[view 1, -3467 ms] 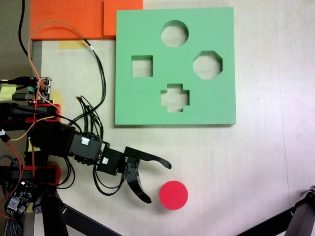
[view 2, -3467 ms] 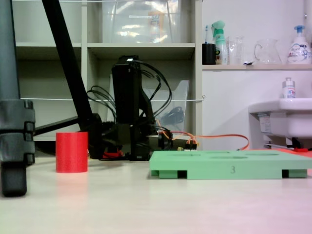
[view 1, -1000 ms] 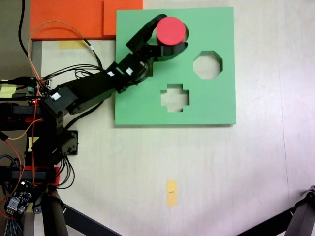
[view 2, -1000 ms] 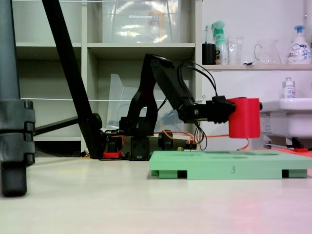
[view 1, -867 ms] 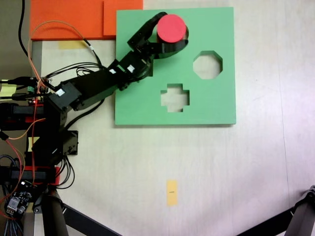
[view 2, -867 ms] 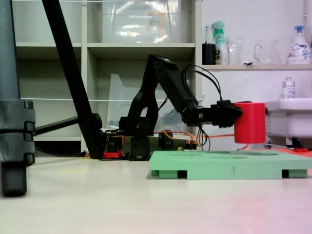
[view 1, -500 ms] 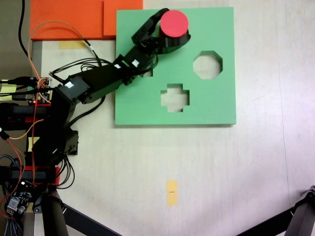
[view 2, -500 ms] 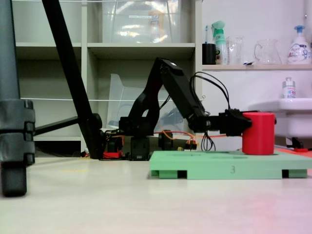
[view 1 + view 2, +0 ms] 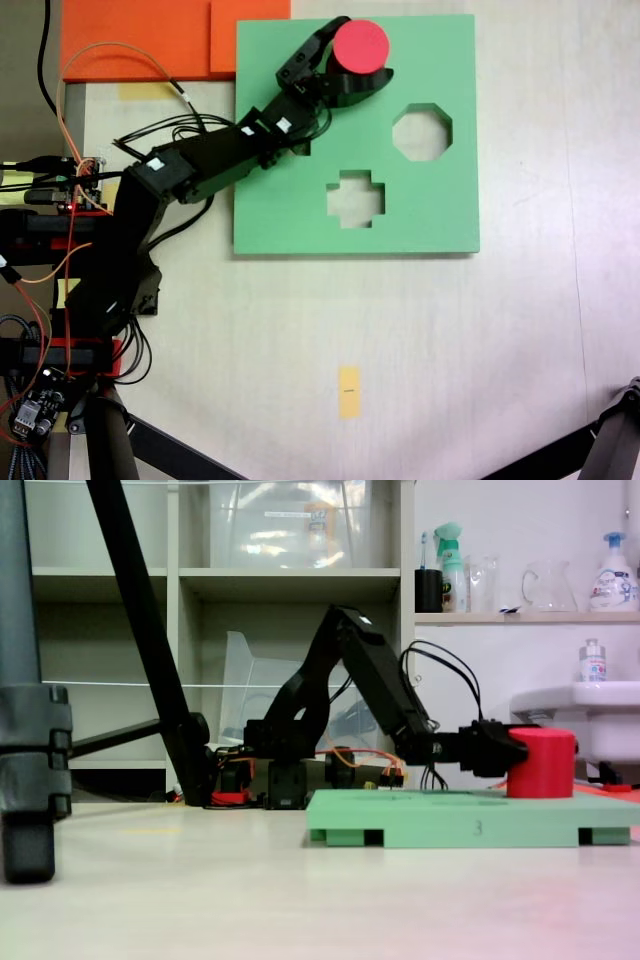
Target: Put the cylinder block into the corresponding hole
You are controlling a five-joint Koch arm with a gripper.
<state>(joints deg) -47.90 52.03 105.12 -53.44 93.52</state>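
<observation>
- While the black gripper (image 9: pixel 362 72) clamps the short red foam cylinder block (image 9: pixel 360 45), that block sits partly sunk in the round cutout.
- Flat green foam board (image 9: pixel 470 827) lies beneath.

the gripper (image 9: pixel 362 80) has lowered the cylinder block (image 9: pixel 541 763) partway into the corresponding hole (image 9: pixel 372 88).

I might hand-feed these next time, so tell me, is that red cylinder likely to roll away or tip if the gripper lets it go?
Probably neither. The cylinder block stands upright, short and wide, partly sunk in the green board, so tipping seems unlikely. Its round side could roll if laid down. The gripper lifts it easily, suggesting it is light.
</observation>
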